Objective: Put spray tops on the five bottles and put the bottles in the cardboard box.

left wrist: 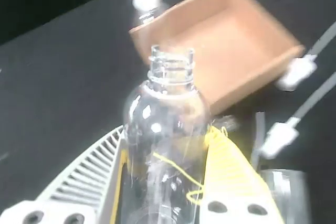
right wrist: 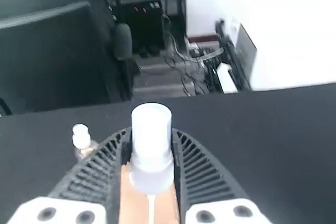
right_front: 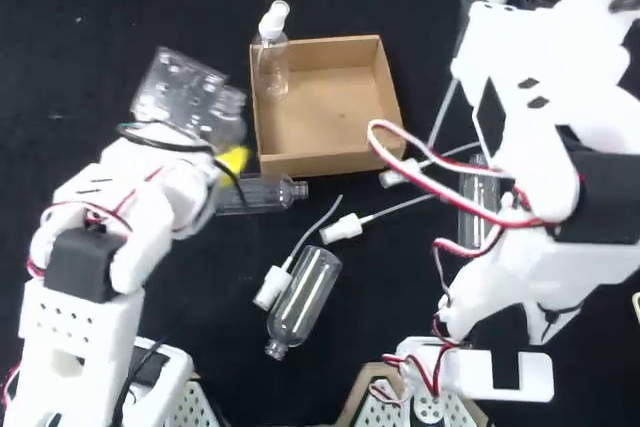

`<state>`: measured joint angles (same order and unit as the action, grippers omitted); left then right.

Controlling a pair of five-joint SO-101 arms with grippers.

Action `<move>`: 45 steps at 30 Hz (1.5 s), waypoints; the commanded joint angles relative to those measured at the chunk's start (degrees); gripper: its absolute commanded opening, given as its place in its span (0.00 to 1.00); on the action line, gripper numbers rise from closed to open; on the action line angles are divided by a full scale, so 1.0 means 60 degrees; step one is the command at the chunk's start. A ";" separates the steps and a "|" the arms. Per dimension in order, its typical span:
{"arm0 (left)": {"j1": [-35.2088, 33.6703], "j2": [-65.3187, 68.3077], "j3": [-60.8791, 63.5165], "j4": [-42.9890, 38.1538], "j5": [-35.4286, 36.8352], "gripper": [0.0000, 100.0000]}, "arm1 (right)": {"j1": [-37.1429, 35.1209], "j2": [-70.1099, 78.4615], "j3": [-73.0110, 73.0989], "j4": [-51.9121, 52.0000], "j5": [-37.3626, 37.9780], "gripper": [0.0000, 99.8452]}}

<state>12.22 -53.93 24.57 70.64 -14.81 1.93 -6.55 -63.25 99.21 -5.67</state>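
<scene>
Black worktop (right_front: 100, 37) with the cardboard box (right_front: 320, 159), nothing lying on its floor. The capped bottle (right_front: 270, 57) stands at the box's far corner, whether inside the wall cannot be told. Three lying bottles (right_front: 300, 299) rest uncapped among loose spray tops (right_front: 343, 228). The left gripper (left wrist: 168, 142) clamps an open-necked bottle (left wrist: 167, 108) beside the box. The right gripper (right wrist: 151, 135) pinches the held spray top (right wrist: 151, 127), raised beyond the box's opposite side. Judged early: one capped, four to cap, all to box.

Box (right_front: 325, 112) is wide open on top, so coming in from above works. A capped bottle (right_front: 270, 52) stands right at its far left corner though, and loose bottles (right_front: 300, 297) and spray tops (right_front: 345, 228) clutter the table (right_front: 120, 27) in front.
</scene>
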 commanded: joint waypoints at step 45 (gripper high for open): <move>0.2674 -0.4484 0.7788 -0.9436 0.2081 0.03 | -0.3912 -0.0842 -0.0007 -0.2168 -0.0645 0.01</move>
<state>28.04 -79.69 71.87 16.57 -3.03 -19.96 -10.59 -63.52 86.02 -10.51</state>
